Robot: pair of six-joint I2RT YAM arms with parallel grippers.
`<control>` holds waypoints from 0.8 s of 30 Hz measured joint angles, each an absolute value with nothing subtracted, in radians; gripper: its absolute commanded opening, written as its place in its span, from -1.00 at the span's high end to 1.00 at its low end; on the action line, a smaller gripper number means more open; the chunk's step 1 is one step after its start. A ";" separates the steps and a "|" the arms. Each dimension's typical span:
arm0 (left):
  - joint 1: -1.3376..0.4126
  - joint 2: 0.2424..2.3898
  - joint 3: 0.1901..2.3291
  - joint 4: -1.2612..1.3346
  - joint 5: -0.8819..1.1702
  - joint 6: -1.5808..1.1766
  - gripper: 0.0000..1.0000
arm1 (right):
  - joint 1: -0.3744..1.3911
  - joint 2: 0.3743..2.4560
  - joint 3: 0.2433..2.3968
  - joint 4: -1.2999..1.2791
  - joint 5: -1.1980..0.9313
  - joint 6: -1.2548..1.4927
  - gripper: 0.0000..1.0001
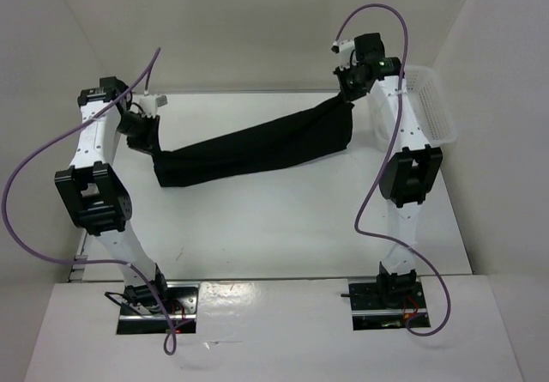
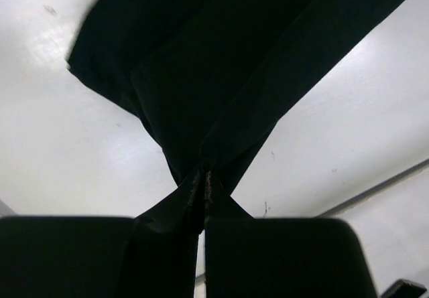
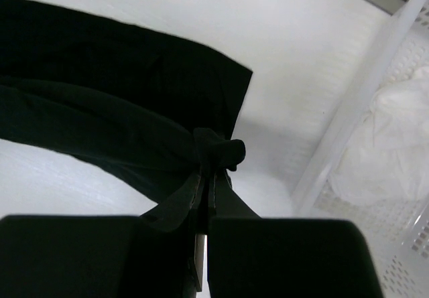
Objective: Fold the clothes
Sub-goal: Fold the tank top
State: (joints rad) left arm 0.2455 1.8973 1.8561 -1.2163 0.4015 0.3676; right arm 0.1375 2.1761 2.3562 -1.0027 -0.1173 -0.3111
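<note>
The clothes (image 1: pixel 257 146), a black T-shirt, hang stretched as a long folded band between my two arms above the white table, sagging toward the left end. My left gripper (image 1: pixel 147 137) is shut on the shirt's left end; in the left wrist view the fabric (image 2: pixel 221 63) fans out from the closed left gripper (image 2: pixel 203 181). My right gripper (image 1: pixel 350 90) is shut on the right end, held higher at the back. In the right wrist view a bunched knot of cloth (image 3: pixel 221 152) pokes past the closed right gripper (image 3: pixel 209 174), and the rest of the shirt (image 3: pixel 100 104) spreads to the left.
A white plastic mesh basket (image 1: pixel 433 112) stands at the table's right edge, close beside the right arm. White fabric (image 3: pixel 385 144) lies inside it. White walls enclose the table (image 1: pixel 257 227) on the left, back and right.
</note>
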 measured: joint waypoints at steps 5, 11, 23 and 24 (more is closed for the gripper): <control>0.245 1.820 1.704 -1.191 0.390 0.371 0.91 | 0.138 2.097 2.229 -0.977 -0.118 -0.324 1.00; 0.245 1.743 1.641 -1.181 0.386 0.396 0.91 | 0.138 1.999 2.068 -0.923 -0.116 -0.344 1.00; 0.245 1.567 1.576 -1.240 0.382 0.501 0.86 | 0.138 1.862 1.839 -0.802 -0.089 -0.383 1.00; 0.245 1.563 1.566 -1.245 0.380 0.507 0.86 | 0.138 1.860 1.837 -0.801 -0.089 -0.384 1.00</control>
State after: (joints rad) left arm 0.2451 1.5635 1.5658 -1.2449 0.3798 0.5068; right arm 0.1375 1.8599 1.8370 -0.8009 -0.0891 -0.3840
